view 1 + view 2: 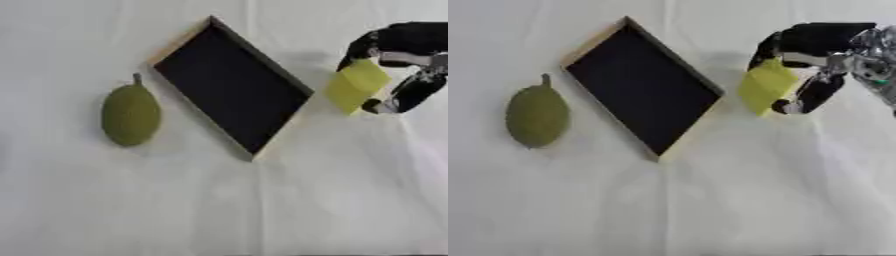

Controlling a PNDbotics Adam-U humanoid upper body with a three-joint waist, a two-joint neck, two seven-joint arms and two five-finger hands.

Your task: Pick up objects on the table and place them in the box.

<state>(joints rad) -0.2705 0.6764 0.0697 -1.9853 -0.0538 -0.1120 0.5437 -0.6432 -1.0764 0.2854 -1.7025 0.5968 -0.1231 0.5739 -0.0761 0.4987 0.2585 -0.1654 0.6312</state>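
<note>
Right eye view, right hand [820,60]: comes in from upper right side, black w/ silver parts; fingers curled round a yellow block [765,87], thumb [805,97] under its lower right edge, other fingers over its top edge.
Yellow block: thick, pale yellow, approx. square, tilted; held just beside the right edge of the box [229,82]. Cannot tell if it is touching the table or is lifted a little; a soft shadow lies below it on the cloth.
Box: shallow tray, black inside, light wood rim; turned diagonal, one corner to the far side, one corner to the near side. Nothing shows inside it. It lies flat on the cloth, in the middle of the upper half of the view.
Green fruit [130,113]: oval, dull green, rough skin, short stem pointing to the far side; it lies on the cloth at the left of the box, near but apart from its left rim.
Left hand: not seen in either view.
Surface: table covered w/ white cloth [262,210], some faint folds and creases, one long crease running from the near corner of the box toward the near edge. Near half of cloth is bare.
Room: only the cloth fills both views; no wall or floor can be seen.
</note>
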